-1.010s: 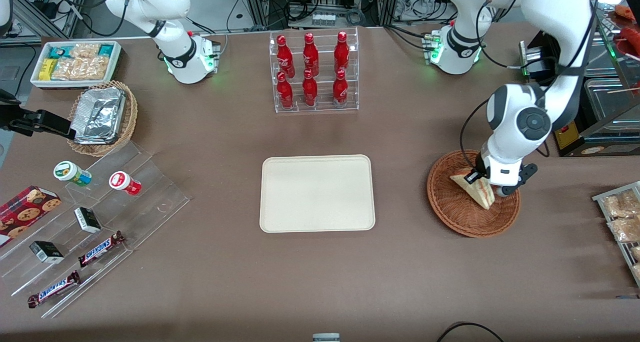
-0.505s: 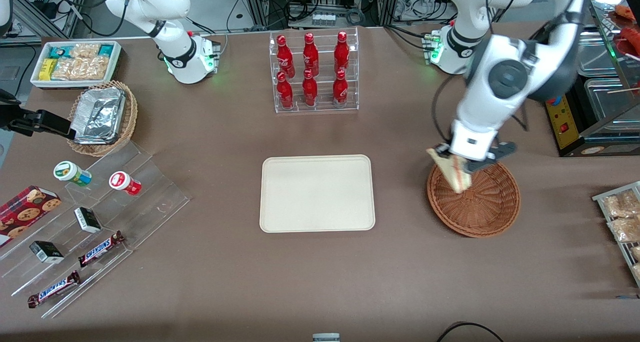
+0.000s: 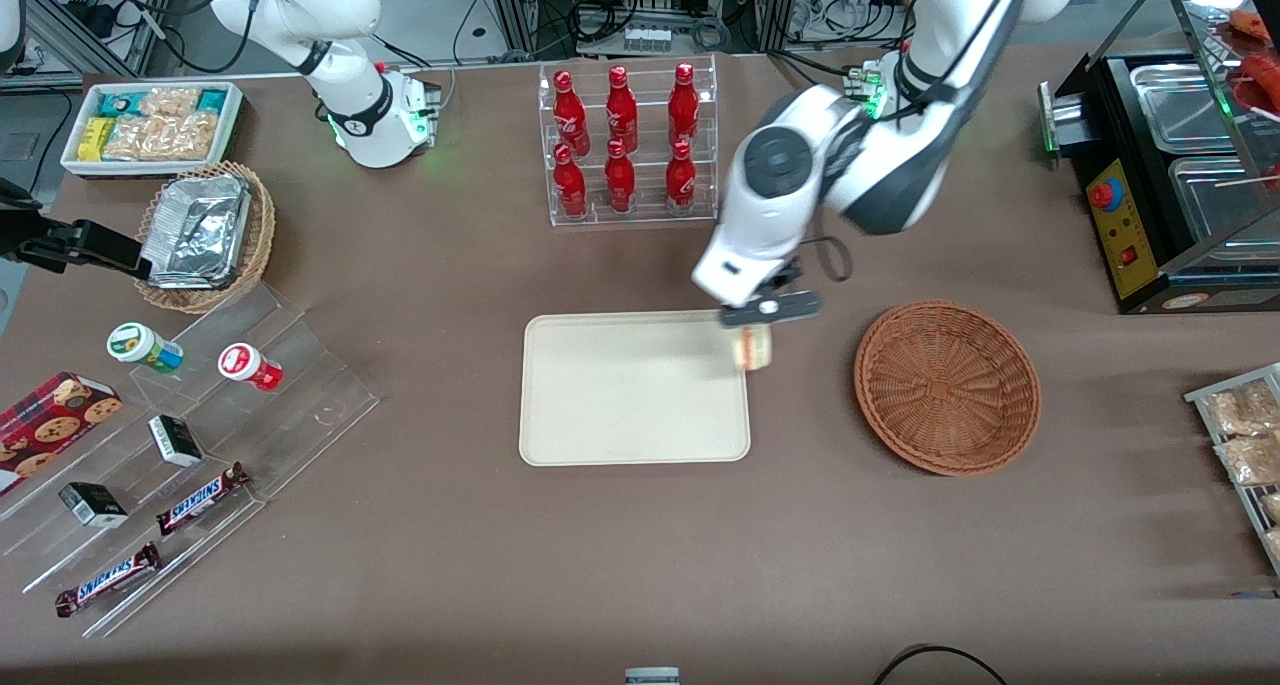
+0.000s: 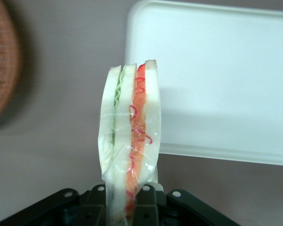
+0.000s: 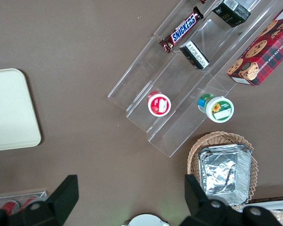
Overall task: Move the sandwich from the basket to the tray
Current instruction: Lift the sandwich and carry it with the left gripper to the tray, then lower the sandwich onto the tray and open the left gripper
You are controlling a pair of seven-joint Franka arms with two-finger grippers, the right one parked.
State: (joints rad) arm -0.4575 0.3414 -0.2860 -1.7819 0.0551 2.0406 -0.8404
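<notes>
Over the tray's (image 3: 620,395) edge, the pincer (image 3: 757,317) grips the sandwich (image 3: 753,348).

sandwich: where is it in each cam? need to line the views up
Front view: the sandwich hangs from the gripper at the tray edge nearest the basket.
Left wrist view: the sandwich stands on edge, clamped at its base, over bare table beside the tray's corner.
Right wrist view: not in it.
Shared landmark: the tray, seen in all three views.
</notes>
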